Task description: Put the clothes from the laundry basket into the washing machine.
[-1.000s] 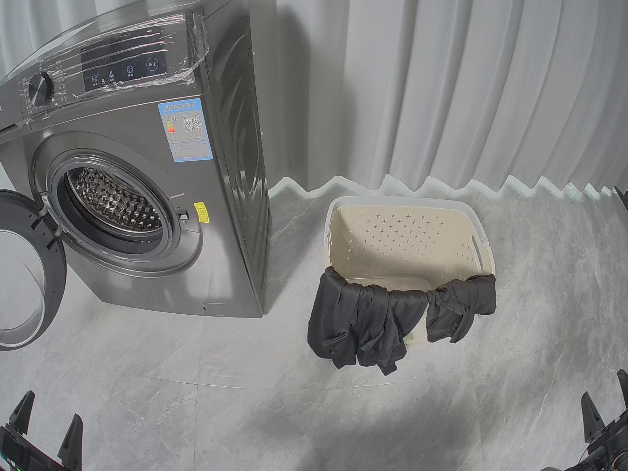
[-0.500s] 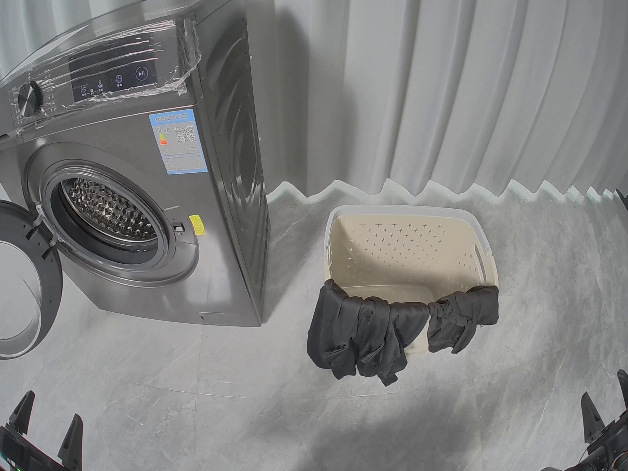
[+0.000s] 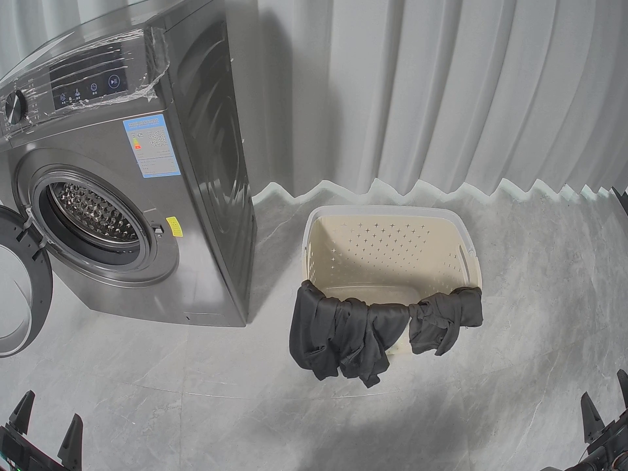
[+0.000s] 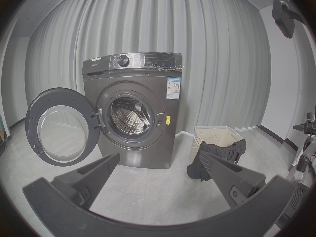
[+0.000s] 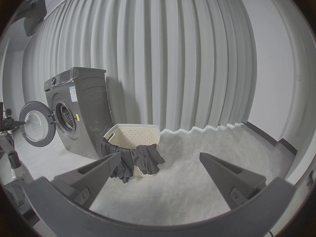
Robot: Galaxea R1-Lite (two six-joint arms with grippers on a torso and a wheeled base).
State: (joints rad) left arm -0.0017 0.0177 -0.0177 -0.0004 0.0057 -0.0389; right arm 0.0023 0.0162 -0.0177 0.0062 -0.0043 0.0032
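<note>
Presently, the clothes (image 3: 366, 335) hung as dark fabric over the near rim of the laundry basket (image 3: 386, 212), most of the cloth draped down the outside wall toward the floor (image 3: 196, 374). Whether this was one garment or several could not be determined. The basket interior appeared otherwise empty. The basket stood on the floor just beside the washing machine (image 3: 203, 165), on the machine's side-panel side, with a white curtain (image 3: 425, 80) behind both.

The machine door (image 3: 19, 296) stood fully open, exposing the drum (image 3: 91, 214).

The left gripper (image 4: 158, 154) and the right gripper (image 5: 159, 155) were both released, jaws spread and holding nothing, low and well apart from the clothes.

Hazards, as judged:
- A pull on the draped cloth could drag or tip the light basket, since the fabric bears on its rim.
- Thin, slack fabric could slip from a shallow pinch.
- Trailing ends could snag on the door or fall short of the drum opening.
- The open door lay in the left arm's likely path.

Markings: a blue-bordered label (image 3: 152, 146) and a small yellow sticker (image 3: 174, 226) sat on the machine front. The control panel (image 3: 88, 86) showed lit icons under plastic film. The label print was too small to read.
</note>
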